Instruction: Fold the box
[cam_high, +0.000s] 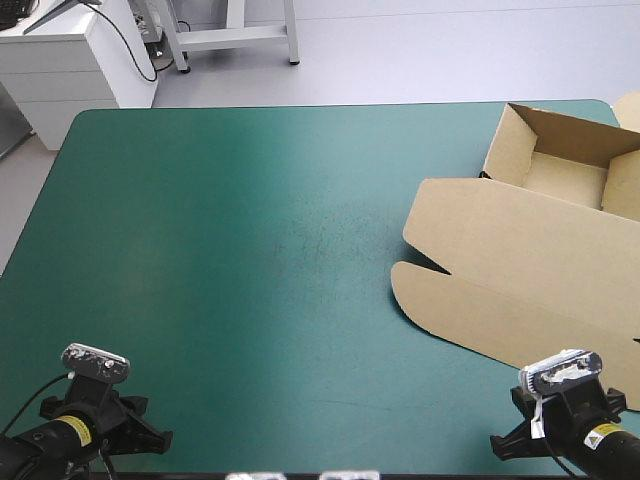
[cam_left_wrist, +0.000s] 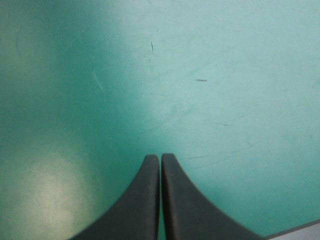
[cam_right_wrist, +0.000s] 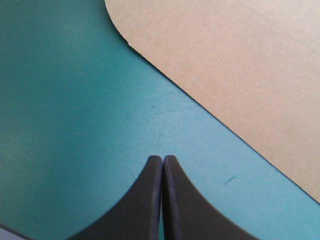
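A: What kind of place is this?
B: A lab, by the look: a worktop (cam_high: 200, 260) with a teal-green cover, and beyond its far edge a bare grey floor (cam_high: 420, 55), a white cabinet (cam_high: 65, 65) trailing a black cable (cam_high: 133, 52), a pale metal frame (cam_high: 232, 38).

box way over on the right
cut brown board box (cam_high: 535, 235) lies on the teal-green covered table (cam_high: 240, 260) by its right edge, tray part (cam_high: 565, 178) at the far corner, lid (cam_high: 480, 300) flat nearer; right black-fingered gripper (cam_right_wrist: 163, 159) just before the lid, left black-fingered gripper (cam_left_wrist: 160, 157) well apart.
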